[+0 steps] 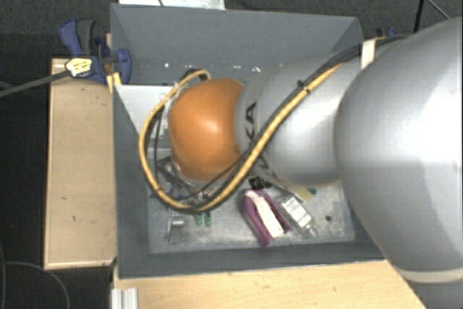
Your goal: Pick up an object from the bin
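As I judge it, the pick is barely begun: the arm [347,119] reaches deep into the grey metal bin [239,36], but nothing is seen lifted, so the grasp and the raise are both left to do. The claw [185,197] sits low over the left part of the bin floor, tucked under the smooth, rounded orange cover [206,127] of the wrist. Whether it is wide, narrow or holding anything I cannot tell. Nearest to it lie a small dull grey piece [176,225] and some tiny green bits [204,219]. Further right rests a glossy purple and white oblong thing [262,217], beside a small silvery packet [296,212]. Which of these it is after cannot be told. The bin floor looks matt and speckled.
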